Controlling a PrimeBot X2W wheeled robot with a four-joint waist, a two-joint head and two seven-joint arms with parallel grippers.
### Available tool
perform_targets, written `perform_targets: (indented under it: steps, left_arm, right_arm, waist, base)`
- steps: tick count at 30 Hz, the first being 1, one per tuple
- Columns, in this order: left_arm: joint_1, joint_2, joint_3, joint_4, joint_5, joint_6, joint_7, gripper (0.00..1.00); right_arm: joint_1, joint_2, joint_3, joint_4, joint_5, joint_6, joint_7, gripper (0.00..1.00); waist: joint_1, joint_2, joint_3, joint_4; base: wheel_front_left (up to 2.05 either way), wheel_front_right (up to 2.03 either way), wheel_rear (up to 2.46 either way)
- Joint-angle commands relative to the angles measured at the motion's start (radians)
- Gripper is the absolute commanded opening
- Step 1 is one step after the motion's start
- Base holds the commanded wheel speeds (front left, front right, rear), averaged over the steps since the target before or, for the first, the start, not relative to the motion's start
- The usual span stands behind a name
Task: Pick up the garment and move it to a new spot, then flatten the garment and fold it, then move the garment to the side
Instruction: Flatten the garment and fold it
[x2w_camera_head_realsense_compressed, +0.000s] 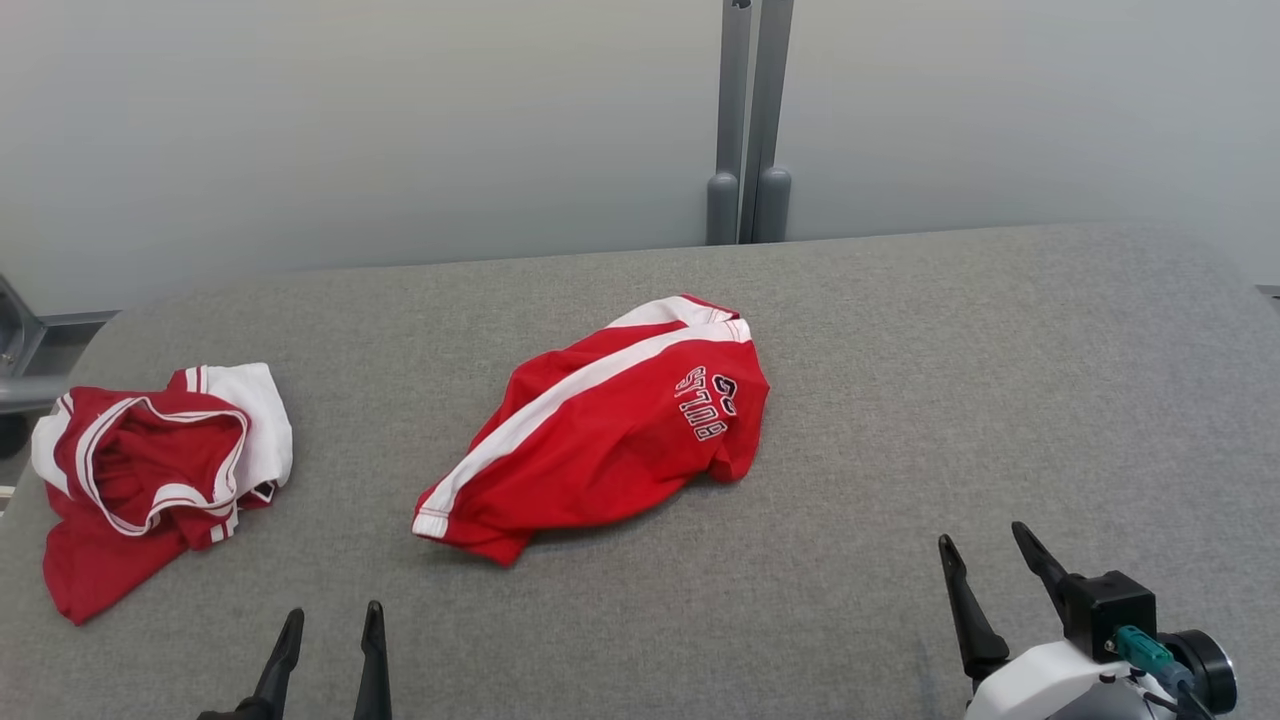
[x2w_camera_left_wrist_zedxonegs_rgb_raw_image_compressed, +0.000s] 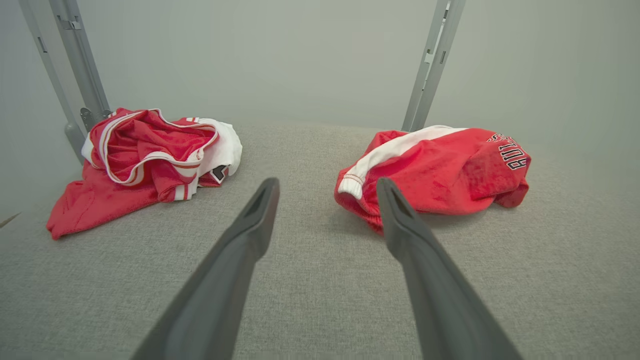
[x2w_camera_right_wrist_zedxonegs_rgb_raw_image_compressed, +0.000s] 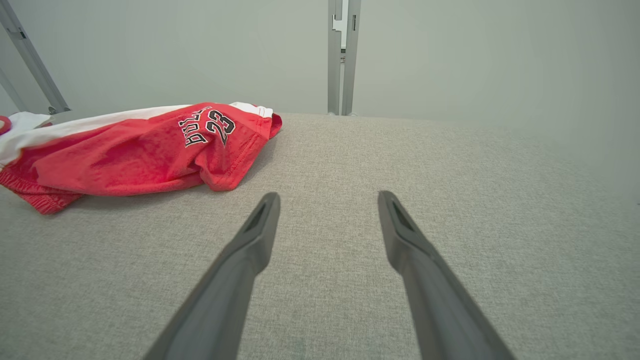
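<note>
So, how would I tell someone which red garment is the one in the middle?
Start with the wide grey table; near its middle, in line with the metal post behind it, lies a crumpled red garment. Unlike the other red garment at the table's left edge, with its gaping white-trimmed opening, this one bears a long white stripe and dark lettering.

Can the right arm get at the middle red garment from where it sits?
Probably yes: the right gripper is open, and just grey surface lies between it and the middle red garment, with nothing in the way.
</note>
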Motion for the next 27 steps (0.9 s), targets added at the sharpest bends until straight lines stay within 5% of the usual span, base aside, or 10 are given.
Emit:
perform_targets:
  steps: [1, 14, 27]
  left_arm:
    - [0.014, -0.002, 0.007, 0.005, 0.001, -0.008, -0.001, 1.00]
    - [-0.029, 0.002, -0.027, 0.062, 0.013, -0.037, 0.001, 1.00]
    - [-0.313, 0.076, -0.160, 0.108, 0.036, -0.053, 0.364, 1.00]
  right_arm:
    - [0.013, -0.002, -0.005, 0.002, -0.004, 0.000, 0.003, 1.00]
    - [-0.034, -0.002, 0.012, 0.008, 0.027, 0.000, 0.045, 1.00]
    - [-0.462, -0.057, 0.036, 0.068, 0.134, -0.001, 0.523, 1.00]
  waist:
    - [0.0000, -0.0001, 0.002, 0.002]
    - [0.0000, -0.0001, 0.015, 0.011]
    - [0.0000, -0.0001, 0.146, 0.063]
  base:
    - [0.00, 0.00, 0.00]
    - [0.00, 0.00, 0.00]
    - [0.00, 0.00, 0.00]
